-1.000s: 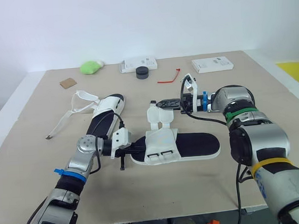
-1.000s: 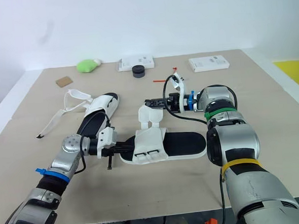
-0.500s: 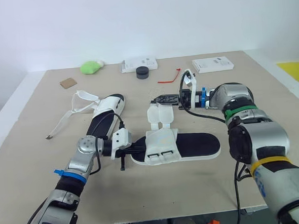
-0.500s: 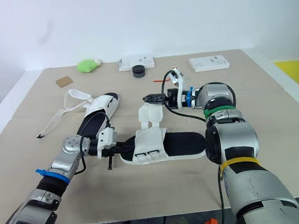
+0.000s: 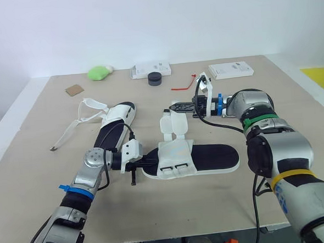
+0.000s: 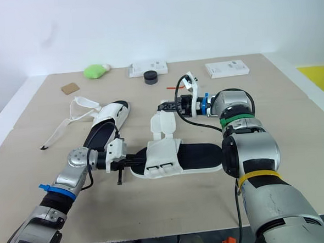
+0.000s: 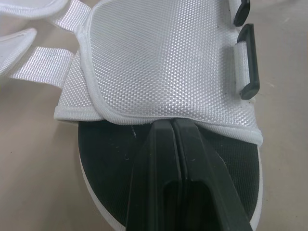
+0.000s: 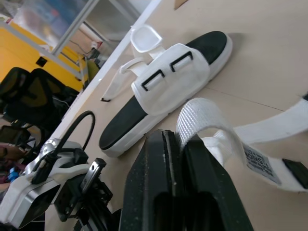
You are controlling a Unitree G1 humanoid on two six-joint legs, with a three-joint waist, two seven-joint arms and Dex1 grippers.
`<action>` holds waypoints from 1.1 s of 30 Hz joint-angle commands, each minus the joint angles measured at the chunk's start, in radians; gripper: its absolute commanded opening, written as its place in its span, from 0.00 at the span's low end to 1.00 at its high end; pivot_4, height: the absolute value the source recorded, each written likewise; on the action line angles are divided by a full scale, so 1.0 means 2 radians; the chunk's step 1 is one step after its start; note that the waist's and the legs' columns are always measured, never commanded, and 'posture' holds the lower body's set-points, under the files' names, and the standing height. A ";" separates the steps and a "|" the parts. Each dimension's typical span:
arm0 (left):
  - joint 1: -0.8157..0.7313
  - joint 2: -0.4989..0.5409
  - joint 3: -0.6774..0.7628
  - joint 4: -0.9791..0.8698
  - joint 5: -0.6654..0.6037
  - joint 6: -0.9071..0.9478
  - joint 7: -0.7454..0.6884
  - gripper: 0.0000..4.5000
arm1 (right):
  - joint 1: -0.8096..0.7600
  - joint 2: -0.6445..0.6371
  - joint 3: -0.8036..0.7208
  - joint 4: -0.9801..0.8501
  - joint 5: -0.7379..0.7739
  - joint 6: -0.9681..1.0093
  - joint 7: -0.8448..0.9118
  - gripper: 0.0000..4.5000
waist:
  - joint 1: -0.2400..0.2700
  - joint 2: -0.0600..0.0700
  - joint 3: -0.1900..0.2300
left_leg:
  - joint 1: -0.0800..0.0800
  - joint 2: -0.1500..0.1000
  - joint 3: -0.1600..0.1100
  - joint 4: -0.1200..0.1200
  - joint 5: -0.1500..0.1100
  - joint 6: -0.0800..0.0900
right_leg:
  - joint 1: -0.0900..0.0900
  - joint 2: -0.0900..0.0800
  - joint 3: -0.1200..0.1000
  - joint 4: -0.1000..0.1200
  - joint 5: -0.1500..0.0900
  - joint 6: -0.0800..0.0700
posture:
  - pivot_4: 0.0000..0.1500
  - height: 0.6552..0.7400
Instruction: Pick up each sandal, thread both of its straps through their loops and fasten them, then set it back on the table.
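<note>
L gripper (image 7: 172, 126), fingers together, presses black footbed (image 7: 110, 159) at left end of near white-mesh, black-soled sandal (image 5: 175, 154), prob. pinning it flat on beige table (image 5: 156, 210). R gripper (image 5: 172, 105), fingers together, sits just far of its two padded white straps (image 5: 166, 124). White woven webbing loop (image 8: 202, 115) bulges beside its fingers, can't tell if nipped. Rigid black loops (image 5: 166, 169) unthreaded.
</note>
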 commanded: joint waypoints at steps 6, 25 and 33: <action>0.056 0.006 -0.059 0.047 0.053 0.039 -0.004 0.00 | 0.079 -0.028 0.080 -0.252 0.005 -0.083 0.138 0.01 | 0.001 0.000 0.000 | 0.000 0.000 -0.001 0.000 0.000 0.000 | 0.000 0.000 0.000 0.000 -0.001 0.001 | 1.00 1.00; 0.047 0.011 -0.059 0.053 0.050 0.045 -0.012 0.00 | 0.414 -0.131 0.172 -0.616 -0.113 -0.583 -0.004 0.01 | 0.002 -0.004 -0.001 | 0.004 -0.001 -0.002 -0.001 -0.003 -0.002 | 0.002 0.000 0.000 0.000 -0.006 0.001 | 1.00 1.00; 0.043 0.008 -0.058 0.061 0.051 0.041 -0.013 0.00 | 0.396 -0.157 0.190 -0.543 -0.181 -0.856 -0.083 0.01 | 0.002 -0.006 -0.001 | 0.005 -0.001 -0.002 -0.001 -0.003 -0.002 | 0.003 0.000 0.000 -0.001 -0.006 0.001 | 1.00 1.00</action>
